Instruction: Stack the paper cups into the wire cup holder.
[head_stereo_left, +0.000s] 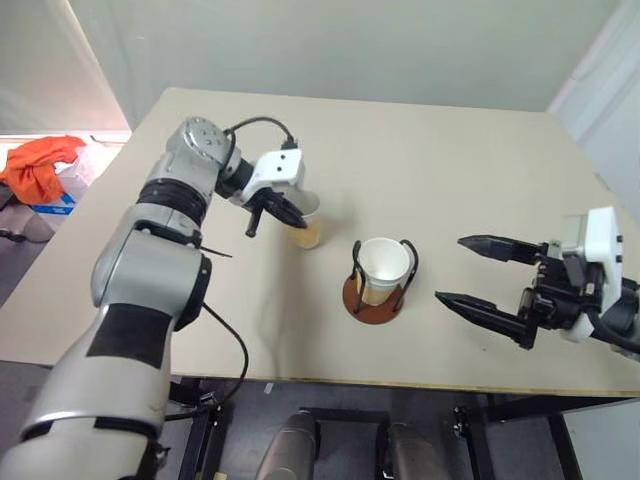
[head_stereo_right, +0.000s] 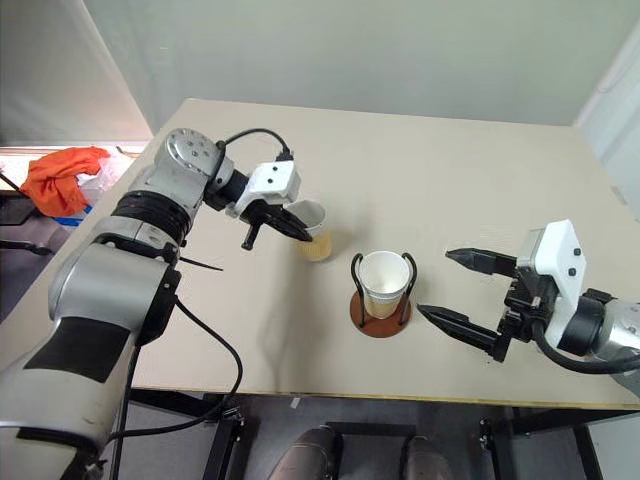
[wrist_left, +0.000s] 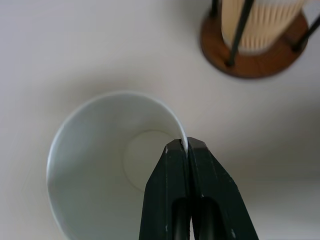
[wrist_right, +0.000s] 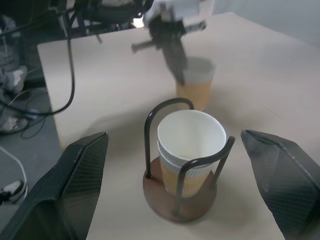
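**Left tool pinches a cup rim; two cups nested in the holder**

Left tool (wrist_left: 186, 146) is clamped tight on the white rim of one paper cup (head_stereo_right: 316, 231), one black finger inside the wall and one outside (the left wrist view shows the rim squeezed between them). That cup stands upright, just beside the wire cup holder (head_stereo_left: 379, 297) on the side of the robot's left arm, apart from it. Whether its bottom touches the beige counter (head_stereo_left: 450, 150) is hard to tell.

Three cups in all: the pinched one, plus two nested cups (wrist_right: 190, 145) standing inside the holder's wire loops; of the lower one just a rim edge and tan side show.

Right tool (head_stereo_left: 463, 270) hovers beside the holder, fingers spread wide, holding nothing.
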